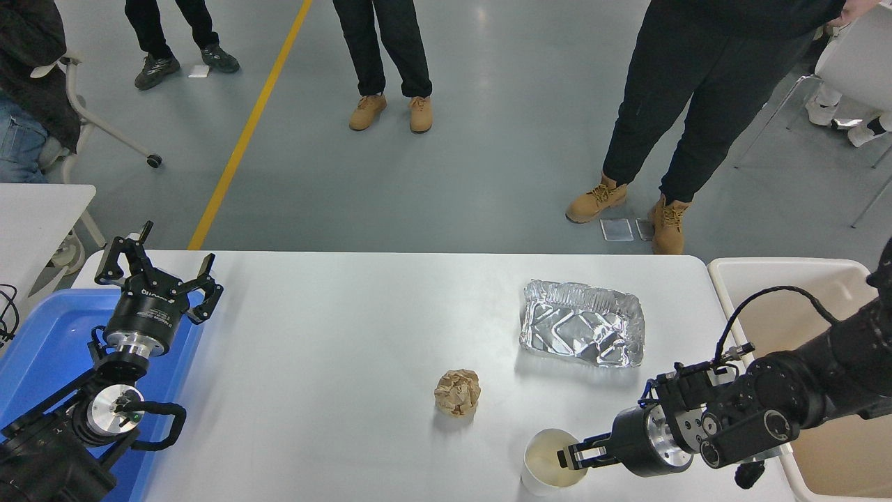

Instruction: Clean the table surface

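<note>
The white table surface (pixel 334 348) carries a crumpled brown paper ball (pixel 458 392) near the middle, a crinkled foil tray (pixel 582 324) to the right, and a white paper cup (pixel 540 466) at the front edge. My right gripper (pixel 573 457) comes in from the right and is shut on the cup's right rim, with one finger inside the cup. My left gripper (pixel 157 268) is parked open at the lower left, above the corner of the blue bin (pixel 42 348).
A beige bin (pixel 829 293) stands against the table's right end, under my right arm. A smaller white table (pixel 35 209) is at the far left. Several people stand on the floor beyond the far edge, one close behind the foil tray.
</note>
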Motion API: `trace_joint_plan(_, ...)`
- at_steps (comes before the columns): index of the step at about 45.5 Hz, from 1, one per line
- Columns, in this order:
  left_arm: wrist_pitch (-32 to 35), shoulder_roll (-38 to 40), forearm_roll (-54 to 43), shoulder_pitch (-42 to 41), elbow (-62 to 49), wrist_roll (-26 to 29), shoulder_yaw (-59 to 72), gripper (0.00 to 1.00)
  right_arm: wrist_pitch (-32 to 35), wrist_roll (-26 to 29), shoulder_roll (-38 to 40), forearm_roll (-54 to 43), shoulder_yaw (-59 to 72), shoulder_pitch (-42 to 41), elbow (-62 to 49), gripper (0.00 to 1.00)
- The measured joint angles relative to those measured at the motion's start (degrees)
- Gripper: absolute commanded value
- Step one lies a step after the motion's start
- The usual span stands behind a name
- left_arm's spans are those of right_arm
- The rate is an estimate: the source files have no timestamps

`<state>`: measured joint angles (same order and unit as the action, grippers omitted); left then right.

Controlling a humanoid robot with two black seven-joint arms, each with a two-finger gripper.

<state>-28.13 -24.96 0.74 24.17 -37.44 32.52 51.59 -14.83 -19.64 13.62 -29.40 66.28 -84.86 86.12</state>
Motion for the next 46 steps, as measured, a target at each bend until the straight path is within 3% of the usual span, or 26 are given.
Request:
trace_joint_plan(29,0.00,0.00,0.00,-0.01,0.00,0.00,0.00,0.99,-0.08,-3.40,0.94,0.62,0.85,-1.29,-0.54,0.00)
trace_joint_plan(46,0.00,0.00,-0.01,-0.01,0.00,0.00,0.00,0.99,1.91,-4.76,5.17,0.32,0.54,-6.31,-0.27,0.00)
